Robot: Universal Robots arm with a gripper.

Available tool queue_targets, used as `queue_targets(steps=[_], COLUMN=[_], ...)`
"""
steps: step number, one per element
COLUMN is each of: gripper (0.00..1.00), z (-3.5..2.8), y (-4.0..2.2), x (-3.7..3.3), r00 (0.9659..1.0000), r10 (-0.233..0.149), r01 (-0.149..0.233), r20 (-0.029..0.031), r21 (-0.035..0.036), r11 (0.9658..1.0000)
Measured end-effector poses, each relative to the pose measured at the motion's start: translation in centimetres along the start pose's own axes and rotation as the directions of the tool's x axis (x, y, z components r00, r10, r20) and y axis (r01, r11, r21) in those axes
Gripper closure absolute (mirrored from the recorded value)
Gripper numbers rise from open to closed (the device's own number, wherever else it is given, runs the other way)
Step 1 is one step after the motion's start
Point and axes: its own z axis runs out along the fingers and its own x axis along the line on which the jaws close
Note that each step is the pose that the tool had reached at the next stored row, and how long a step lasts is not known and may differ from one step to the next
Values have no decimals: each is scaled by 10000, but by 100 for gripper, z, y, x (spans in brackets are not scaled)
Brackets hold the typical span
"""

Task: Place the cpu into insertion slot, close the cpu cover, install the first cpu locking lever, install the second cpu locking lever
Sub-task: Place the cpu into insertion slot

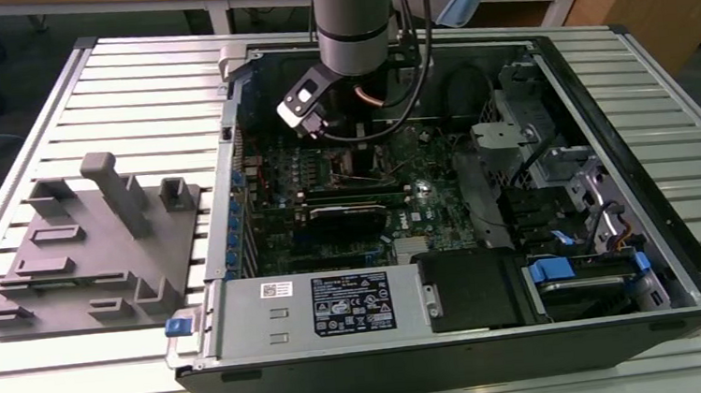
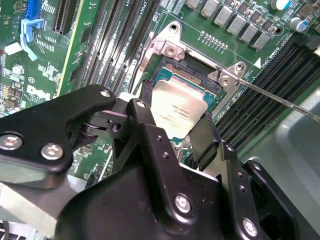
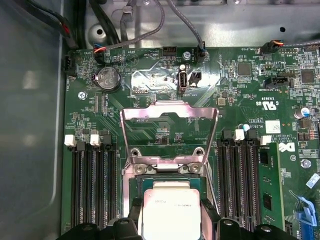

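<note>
Now the claw [image 2: 176, 120] grips the cpu [image 2: 176, 106] by two opposite sides, right at the insertion slot [image 2: 186, 75]; the cpu cover [image 3: 169, 111] stands open beside it.

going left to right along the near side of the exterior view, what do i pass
grey fixture plate → small blue tab → labelled power supply → black box → blue drive handle
</note>
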Motion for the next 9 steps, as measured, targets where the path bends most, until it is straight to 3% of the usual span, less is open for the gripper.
queue_targets(steps=[9], gripper=[46], z=[31], y=[-16], x=[2], r00=[10000], r10=[0], r01=[0], r20=[-4], r21=[-2], r11=[10000])
